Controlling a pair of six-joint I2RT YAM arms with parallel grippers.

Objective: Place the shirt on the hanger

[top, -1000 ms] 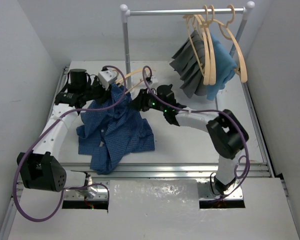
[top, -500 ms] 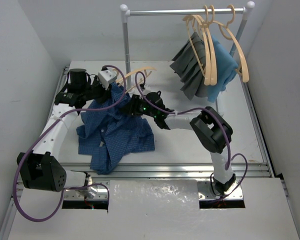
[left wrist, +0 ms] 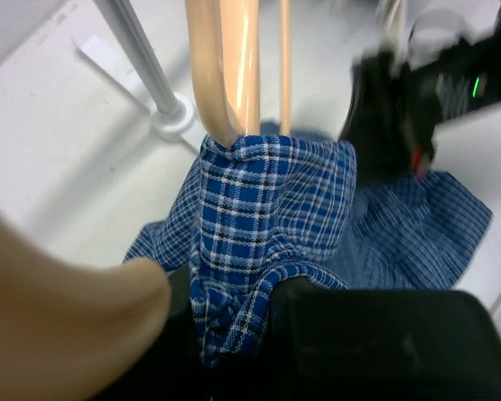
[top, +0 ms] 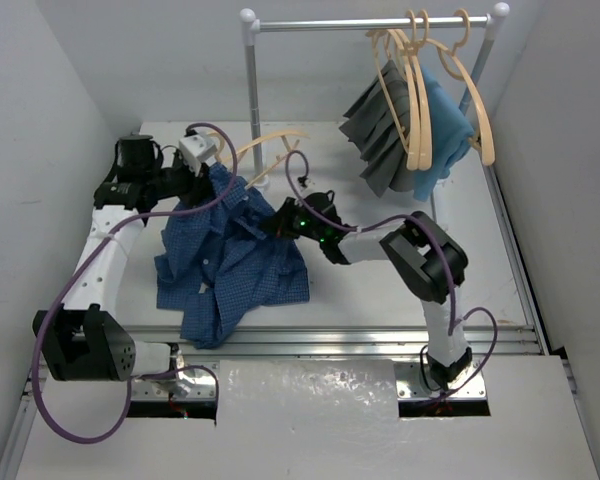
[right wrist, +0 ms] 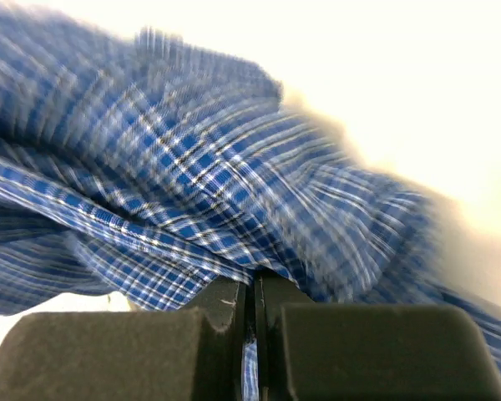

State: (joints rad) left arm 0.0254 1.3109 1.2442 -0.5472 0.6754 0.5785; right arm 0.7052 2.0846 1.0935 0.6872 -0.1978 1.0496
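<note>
Left hand [top: 208,170] is up near the far-left corner of the bench [top: 380,290], clamped on a bunched fold of the shirt [top: 230,265]. The wrist view shows why: one arm of the hanger [top: 276,136] pokes into that checked fabric right above the fingers, so the pinch holds cloth against wood with the shirt's upper part lifted. Whether the wood itself is in the grip, I cannot tell. The rest of the shirt trails in a heap toward the near edge, left of centre. Right hand [top: 278,222] reaches in from the right, jaws pressed together on a thin edge of the same fabric, likely to spread it so the hanger's other shoulder can slide in. That shoulder looks bare, so I judge the threading only partway done. The rack [top: 370,22] stands at the far edge.
</note>
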